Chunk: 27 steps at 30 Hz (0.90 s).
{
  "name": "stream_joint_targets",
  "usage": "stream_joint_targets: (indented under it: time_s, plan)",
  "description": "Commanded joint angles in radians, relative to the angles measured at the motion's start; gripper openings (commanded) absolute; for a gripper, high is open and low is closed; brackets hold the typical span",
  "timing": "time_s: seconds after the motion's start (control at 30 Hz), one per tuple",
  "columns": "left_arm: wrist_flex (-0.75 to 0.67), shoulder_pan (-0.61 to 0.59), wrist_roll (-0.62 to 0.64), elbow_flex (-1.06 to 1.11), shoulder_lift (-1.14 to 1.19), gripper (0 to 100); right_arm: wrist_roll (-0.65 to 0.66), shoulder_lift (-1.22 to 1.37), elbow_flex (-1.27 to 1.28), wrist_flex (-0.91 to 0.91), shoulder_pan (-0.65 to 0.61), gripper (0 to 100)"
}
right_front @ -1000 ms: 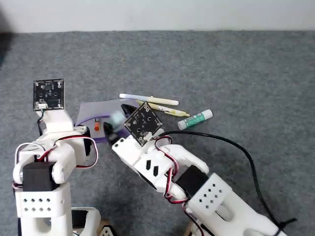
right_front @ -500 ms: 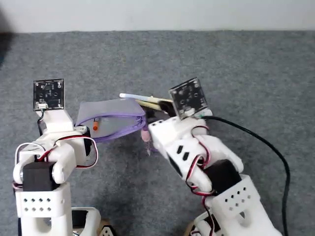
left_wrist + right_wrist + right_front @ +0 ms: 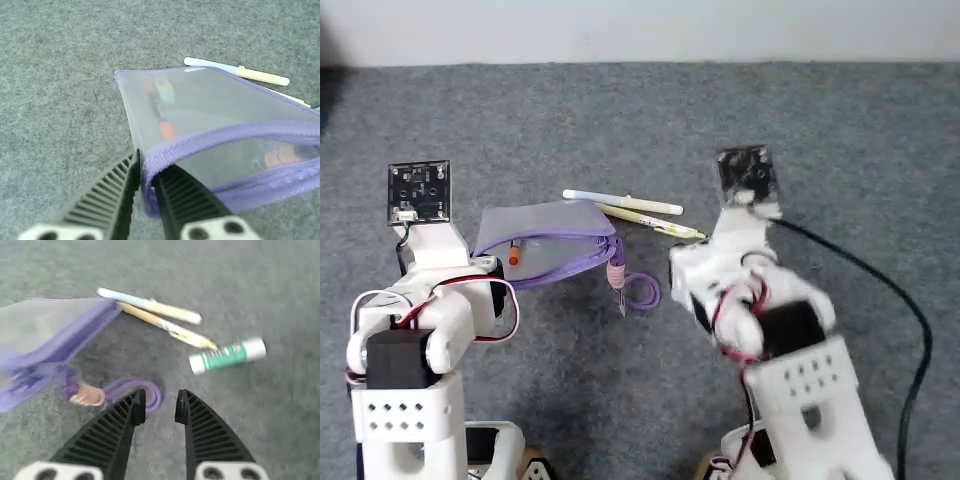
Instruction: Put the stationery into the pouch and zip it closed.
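Right gripper [image 3: 159,407] has swung off the pouch [image 3: 545,235] and is now over bare carpet [image 3: 840,130], jaws narrowly parted, empty.
Left gripper [image 3: 145,186] pinches the pouch's zipper-edge corner; two pens [image 3: 625,203] lie at its far corner, with the glue stick [image 3: 227,356] just beside them.

The pouch [image 3: 210,115] runs off the left wrist view's edge. Its cloudy wall blurs the contents, perhaps an orange-tipped pen [image 3: 161,117], and it hides most of the yellow pen [image 3: 299,101].
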Motion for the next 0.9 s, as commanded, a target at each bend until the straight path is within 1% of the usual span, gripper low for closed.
stream_joint_targets:
  time_s: [0.0, 0.1, 0.33, 0.4, 0.53, 0.7, 0.73, 0.87]
  plan:
    - [-0.021, 0.000, 0.011, -0.007, 0.003, 1, -0.089, 0.182, -0.178, 0.056, 0.030, 10.5]
    - [-0.021, 0.000, 0.011, -0.007, 0.003, 1, -0.150, 0.346, -0.270, 0.068, 0.051, 10.5]
    - [-0.023, 0.000, 0.006, -0.007, 0.003, 1, -0.341, 0.760, -0.497, 0.071, 0.128, 10.6]
    - [-0.023, 0.000, 0.006, -0.007, 0.003, 1, -0.368, 0.860, -0.578, 0.071, 0.151, 10.6]
    - [-0.021, 0.000, 0.006, -0.007, 0.003, 1, -0.382, 1.010, -0.727, 0.073, 0.173, 12.0]
    - [-0.021, 0.000, 0.006, -0.007, 0.003, 1, -0.384, 1.098, -0.824, 0.073, 0.171, 27.4]
    - [-0.021, 0.000, 0.006, -0.007, 0.003, 1, -0.384, 1.110, -0.836, 0.071, 0.171, 29.2]
    - [-0.021, 0.000, 0.006, -0.007, 0.003, 1, -0.382, 1.167, -0.865, 0.062, 0.176, 26.8]
